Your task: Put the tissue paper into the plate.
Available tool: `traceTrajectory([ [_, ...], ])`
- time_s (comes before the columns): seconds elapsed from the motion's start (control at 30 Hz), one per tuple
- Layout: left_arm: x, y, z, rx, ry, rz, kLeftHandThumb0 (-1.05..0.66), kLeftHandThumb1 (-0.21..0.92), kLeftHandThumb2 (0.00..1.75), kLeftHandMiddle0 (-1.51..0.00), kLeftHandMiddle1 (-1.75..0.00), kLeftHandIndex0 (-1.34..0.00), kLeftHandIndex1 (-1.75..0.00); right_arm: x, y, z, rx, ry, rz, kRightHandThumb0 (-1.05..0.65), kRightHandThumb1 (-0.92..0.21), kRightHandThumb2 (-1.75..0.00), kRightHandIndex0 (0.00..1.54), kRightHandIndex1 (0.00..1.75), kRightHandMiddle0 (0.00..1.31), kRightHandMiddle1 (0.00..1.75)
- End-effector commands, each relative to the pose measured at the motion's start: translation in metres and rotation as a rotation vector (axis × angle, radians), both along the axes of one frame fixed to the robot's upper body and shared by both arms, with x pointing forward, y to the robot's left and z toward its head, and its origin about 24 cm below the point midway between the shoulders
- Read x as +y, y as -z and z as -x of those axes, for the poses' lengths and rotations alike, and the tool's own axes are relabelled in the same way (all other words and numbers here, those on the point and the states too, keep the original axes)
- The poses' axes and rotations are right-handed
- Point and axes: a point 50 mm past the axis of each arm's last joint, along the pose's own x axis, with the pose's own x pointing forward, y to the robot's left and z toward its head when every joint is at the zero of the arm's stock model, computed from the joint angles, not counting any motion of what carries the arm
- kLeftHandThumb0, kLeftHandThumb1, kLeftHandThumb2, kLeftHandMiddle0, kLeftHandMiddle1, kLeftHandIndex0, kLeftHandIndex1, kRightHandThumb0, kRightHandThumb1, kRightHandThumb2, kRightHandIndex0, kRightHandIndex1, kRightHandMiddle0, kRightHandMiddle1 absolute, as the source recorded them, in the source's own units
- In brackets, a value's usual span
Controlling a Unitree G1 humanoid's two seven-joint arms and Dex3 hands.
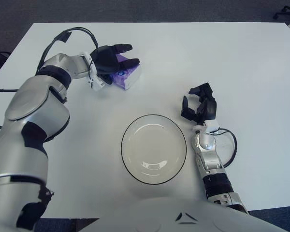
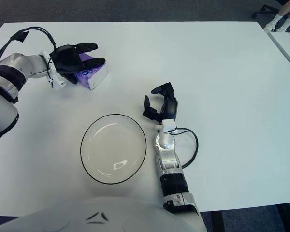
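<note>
Step in hand: the grasp, by my reading; the left robot hand (image 1: pixel 113 62) is on the small purple-and-white pack of tissue paper (image 1: pixel 127 76) out at roughly eleven o'clock from the plate, and the carry has not begun

Left robot hand: black fingers (image 1: pixel 122 49) spread over the top and side of the pack, not yet clamped on it as far as these views show; the pack is still sitting on the worktop

Tissue paper: far-left part of the white worktop (image 1: pixel 232 58), well apart from the plate, its white lower edge and purple face peeking out beneath the fingers

Plate: clear round glass plate with a dark rim (image 1: pixel 153 148), near the front edge at the middle, nothing in it

Right robot hand: idle, just beside the plate at about two o'clock from it (image 2: pixel 160 104), fingers loosely bent and holding nothing

Next move, my call: close the fingers on the pack, lift clear of the worktop, then swing the pack towards five o'clock, back to the plate, and lower it inside the rim before the fingers let go

What it calls for: a firm hold, since a soft pack can slip or squash, and a path that stays left of the right robot hand so the two never meet

Progress: early, the pack is not yet gripped and the plate is bare
</note>
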Motion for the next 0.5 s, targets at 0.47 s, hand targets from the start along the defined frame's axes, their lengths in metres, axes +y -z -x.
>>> traceTrajectory([
  [0.47, -0.013, 0.005, -0.002, 0.057, -0.052, 0.116, -1.05, 0.92, 0.32, 0.0, 0.0, 0.0, 0.0, -0.015, 0.053, 0.033, 0.233, 0.041, 0.059, -0.01, -0.41, -1.1, 0.67, 1.38, 0.41, 1.75],
])
